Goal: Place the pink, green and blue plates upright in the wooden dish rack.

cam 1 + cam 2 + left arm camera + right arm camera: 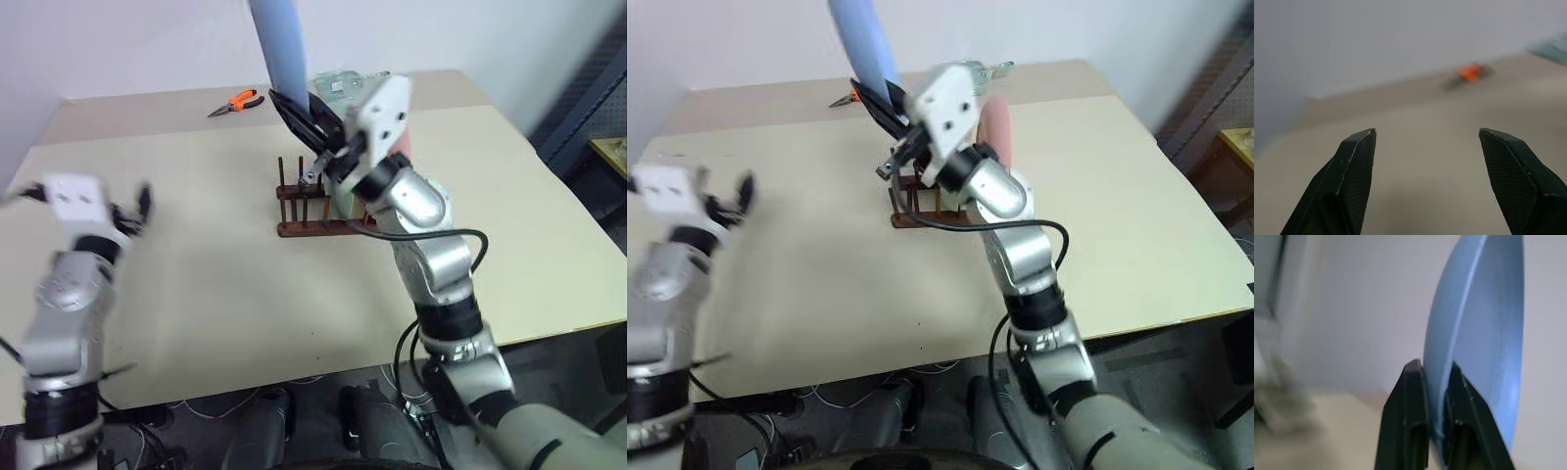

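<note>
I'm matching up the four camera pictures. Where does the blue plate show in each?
Left eye: blue plate top centre, above the rack.
Right eye: top, left of centre.
Left wrist: not in it.
Right wrist: fills the right half, rim pinched.
Shared landmark: orange pliers.

We see our left claw [1425,161] spread wide over the beige surface [1420,127], orange pliers [1470,72] blurred at one o'clock.

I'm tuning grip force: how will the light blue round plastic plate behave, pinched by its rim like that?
The light blue round plastic plate looks thin and matte, so probably light and stiff: it stands straight above the right gripper without sagging. Held only at the rim edge between the fingers, it may pivot or slip if swung. Likely not fragile.
</note>
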You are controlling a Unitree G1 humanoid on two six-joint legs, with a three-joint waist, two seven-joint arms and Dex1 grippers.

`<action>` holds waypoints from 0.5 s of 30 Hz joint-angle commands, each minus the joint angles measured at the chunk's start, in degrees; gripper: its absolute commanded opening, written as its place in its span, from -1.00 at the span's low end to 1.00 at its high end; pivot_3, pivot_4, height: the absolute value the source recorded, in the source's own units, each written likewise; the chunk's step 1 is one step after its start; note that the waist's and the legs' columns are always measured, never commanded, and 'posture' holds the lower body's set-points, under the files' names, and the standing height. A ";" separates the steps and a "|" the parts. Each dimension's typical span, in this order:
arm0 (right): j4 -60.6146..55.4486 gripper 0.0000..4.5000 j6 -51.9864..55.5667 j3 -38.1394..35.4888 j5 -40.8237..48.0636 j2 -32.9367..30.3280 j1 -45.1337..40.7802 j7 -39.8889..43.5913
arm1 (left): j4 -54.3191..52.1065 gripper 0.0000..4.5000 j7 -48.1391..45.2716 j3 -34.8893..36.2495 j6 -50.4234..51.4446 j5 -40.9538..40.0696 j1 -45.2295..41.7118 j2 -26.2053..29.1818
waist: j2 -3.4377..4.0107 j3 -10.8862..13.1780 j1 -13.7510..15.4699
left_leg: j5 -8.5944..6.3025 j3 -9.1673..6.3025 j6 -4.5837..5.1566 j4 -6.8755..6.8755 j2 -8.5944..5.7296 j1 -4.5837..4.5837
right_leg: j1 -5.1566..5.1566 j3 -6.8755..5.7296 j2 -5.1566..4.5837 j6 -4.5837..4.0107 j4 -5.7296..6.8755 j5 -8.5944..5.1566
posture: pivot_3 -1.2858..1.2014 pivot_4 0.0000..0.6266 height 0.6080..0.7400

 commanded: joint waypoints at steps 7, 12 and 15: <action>-10.84 -1.00 20.13 -2.10 14.04 3.53 3.46 -10.11 | -1.25 0.52 -6.65 -7.07 -8.06 5.48 5.18 -3.74 | 0.17 -0.01 -0.22 | 0.02 0.03 -0.04 -0.08 0.11 0.02 | -0.11 -0.03 0.07 -0.21 0.06 -0.04 | 0.03 -0.52 0.83; -10.46 -1.00 22.54 -2.55 14.54 3.45 3.78 -12.38 | -1.07 0.52 -9.32 -8.54 -9.71 7.52 6.07 -3.55 | 0.17 -0.01 -0.13 | 0.02 0.06 -0.03 -0.04 0.10 0.01 | -0.08 -0.04 0.05 -0.19 0.04 -0.04 | 0.03 -0.52 0.83; -10.13 -1.00 23.21 -2.51 13.92 3.20 4.16 -13.78 | -0.85 0.52 -10.02 -8.43 -9.90 7.71 5.99 -4.01 | 0.17 -0.01 -0.19 | 0.02 0.06 -0.03 -0.03 0.10 0.01 | -0.09 -0.04 0.05 -0.19 0.04 -0.04 | 0.03 -0.52 0.83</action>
